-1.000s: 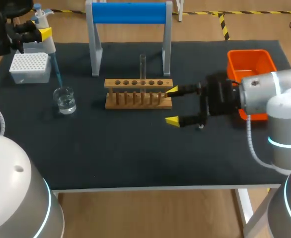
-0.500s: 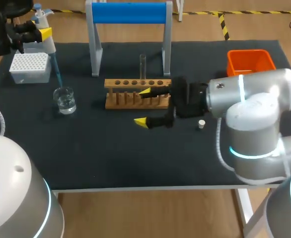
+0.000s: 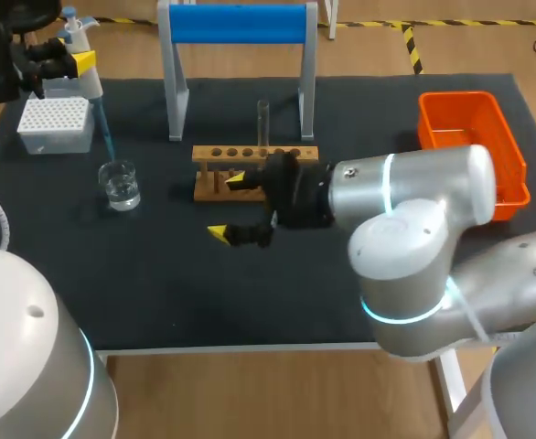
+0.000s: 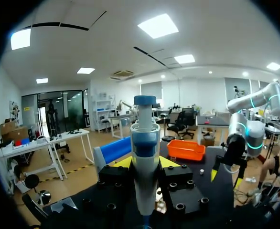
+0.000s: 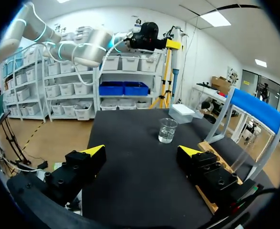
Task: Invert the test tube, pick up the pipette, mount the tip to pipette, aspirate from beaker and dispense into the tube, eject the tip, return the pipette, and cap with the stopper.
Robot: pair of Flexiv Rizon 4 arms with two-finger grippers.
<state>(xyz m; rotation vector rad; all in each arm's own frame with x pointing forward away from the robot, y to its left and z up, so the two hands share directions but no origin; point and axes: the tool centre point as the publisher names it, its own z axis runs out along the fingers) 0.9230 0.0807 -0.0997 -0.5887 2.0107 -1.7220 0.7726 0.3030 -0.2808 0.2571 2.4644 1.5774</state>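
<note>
While the right gripper (image 3: 227, 207) sits nearest the tabletop's front edge, fingers wide apart and holding nothing, just in front of the wooden rack (image 3: 254, 171) at mid-table, the test tube (image 3: 262, 123) stands upright in a rack hole. Toward the left edge the beaker (image 3: 120, 186) sits near the tip box (image 3: 56, 123), and above the far left corner the left gripper (image 4: 145, 163) is clamped on the pipette (image 3: 90, 80), whose blue tip (image 3: 104, 137) points down at the beaker. Judged step: moving the open right gripper leftward over the table while the left gripper holds the pipette still.
</note>
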